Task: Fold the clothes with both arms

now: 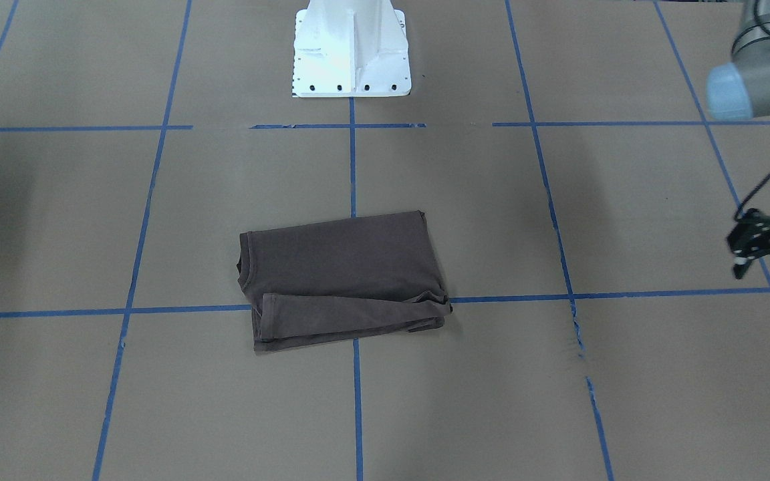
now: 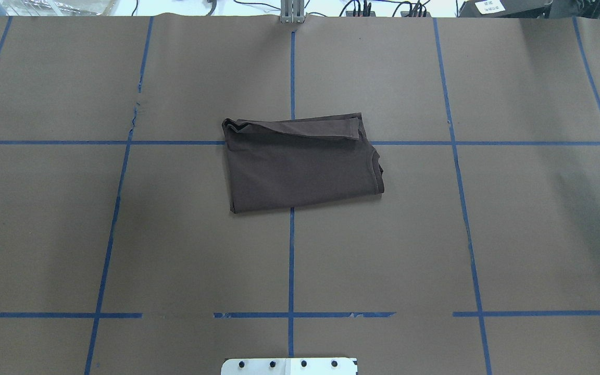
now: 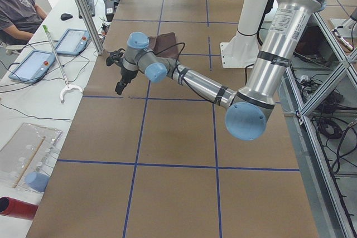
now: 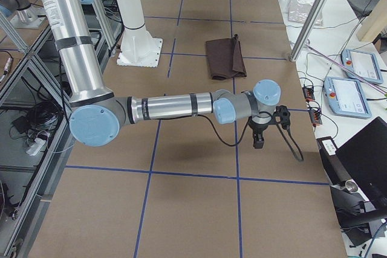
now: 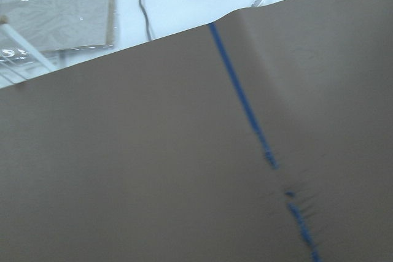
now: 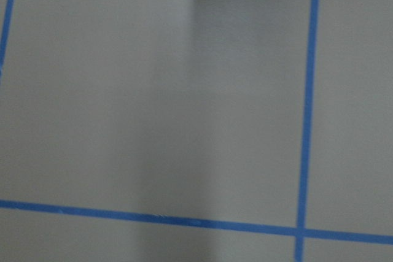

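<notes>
The dark brown-grey T-shirt point(image 1: 341, 280) lies folded into a rough rectangle at the table's middle, with one sleeve folded over its edge. It also shows in the overhead view point(image 2: 300, 164) and in both side views point(image 3: 164, 43) point(image 4: 225, 57). My left gripper point(image 1: 749, 252) hangs above the table at its left end, far from the shirt and holding nothing; the frame edge cuts it, and it is open. It also shows in the left side view point(image 3: 120, 85). My right gripper point(image 4: 258, 140) hangs above the table's right end, empty; it is open.
The white pedestal base point(image 1: 351, 50) stands at the robot's side of the table. Blue tape lines point(image 2: 291, 250) grid the brown table cover. Beyond the far edge are tablets point(image 3: 72, 42), a grabber tool point(image 3: 61, 90) and a seated person point(image 3: 19, 4).
</notes>
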